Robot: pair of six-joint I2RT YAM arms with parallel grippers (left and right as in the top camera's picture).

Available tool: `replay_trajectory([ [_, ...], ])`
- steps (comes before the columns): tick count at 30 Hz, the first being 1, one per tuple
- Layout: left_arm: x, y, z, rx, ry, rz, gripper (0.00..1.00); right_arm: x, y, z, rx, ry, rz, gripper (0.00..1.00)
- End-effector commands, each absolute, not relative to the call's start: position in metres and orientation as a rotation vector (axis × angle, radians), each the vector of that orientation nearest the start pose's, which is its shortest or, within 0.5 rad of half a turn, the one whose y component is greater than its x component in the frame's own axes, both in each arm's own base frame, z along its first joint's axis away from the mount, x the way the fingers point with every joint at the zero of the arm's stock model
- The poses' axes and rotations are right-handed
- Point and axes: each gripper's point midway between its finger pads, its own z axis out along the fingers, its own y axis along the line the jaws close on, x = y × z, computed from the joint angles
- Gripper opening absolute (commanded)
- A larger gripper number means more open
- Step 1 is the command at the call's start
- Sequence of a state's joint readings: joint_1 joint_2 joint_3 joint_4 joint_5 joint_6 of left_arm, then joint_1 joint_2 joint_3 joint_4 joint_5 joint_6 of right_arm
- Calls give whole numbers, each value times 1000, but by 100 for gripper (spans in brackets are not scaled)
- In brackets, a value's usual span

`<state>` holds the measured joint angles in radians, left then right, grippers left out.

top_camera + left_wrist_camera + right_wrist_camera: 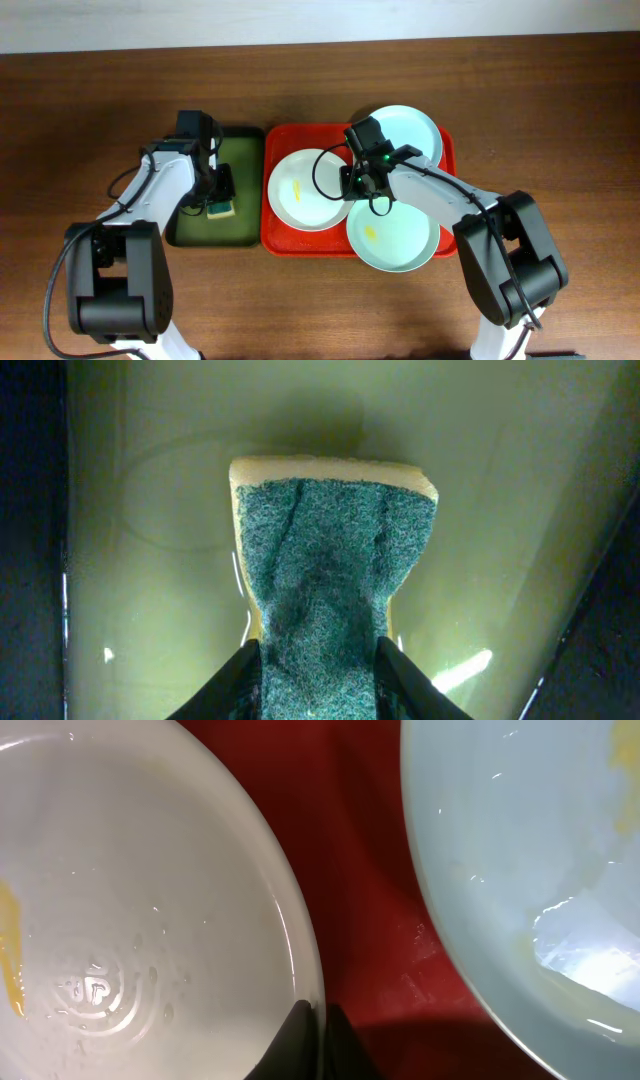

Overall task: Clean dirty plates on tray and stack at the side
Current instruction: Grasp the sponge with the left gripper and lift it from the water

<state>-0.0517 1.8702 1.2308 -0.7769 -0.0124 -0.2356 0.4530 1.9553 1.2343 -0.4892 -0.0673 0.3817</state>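
The red tray (280,238) holds three plates. The white-cream plate (300,190) lies at its left with a yellow smear. One pale blue plate (412,128) lies at the back right. The other pale blue plate (395,240) lies at the front right with a yellow smear. My right gripper (352,183) is shut on the right rim of the white-cream plate (150,920); the rim sits between its fingers (312,1020). My left gripper (220,200) is shut on a green-topped yellow sponge (325,580) over the dark green tray (245,160).
The dark green tray (150,510) lies just left of the red tray on the brown wooden table (90,110). A pale blue plate (520,870) lies close to the right of my right gripper, with red tray floor (360,860) between the plates.
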Motion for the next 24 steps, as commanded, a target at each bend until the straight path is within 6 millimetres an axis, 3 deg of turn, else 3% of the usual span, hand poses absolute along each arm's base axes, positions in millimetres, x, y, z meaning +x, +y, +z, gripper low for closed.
replay_trajectory([
  [1, 374, -15, 28, -294, 2960, -18, 30, 389, 196, 28, -118, 2776, 278, 6],
  [5, 368, -15, 22, -296, 2986, -8, 20, 389, 196, 28, -118, 2776, 277, 6],
  [10, 360, -14, -1, -302, 3052, 6, 22, 388, 196, 28, -118, 2780, 275, 6],
  [12, 360, -17, -2, -301, 3055, -14, 2, 388, 196, 28, -118, 2780, 275, 6],
  [13, 362, -22, 1, -281, 3054, -67, 0, 388, 196, 27, -118, 2780, 275, 6],
  [15, 382, -23, 34, -196, 2967, -71, 0, 388, 196, 28, -118, 2779, 276, 38],
  [16, 394, -23, 64, -188, 2876, -83, 0, 388, 196, 28, -118, 2779, 276, 44],
  [17, 400, -22, 87, -167, 2804, -81, 0, 388, 196, 28, -118, 2779, 276, 45],
  [19, 405, -26, 134, 54, 2669, -48, 0, 389, 196, 28, -118, 2775, 278, 45],
  [21, 409, -27, 144, 116, 2625, -36, 0, 389, 196, 28, -118, 2775, 278, 45],
  [24, 410, -28, 130, 119, 2659, -41, 0, 389, 196, 28, -118, 2777, 278, 47],
])
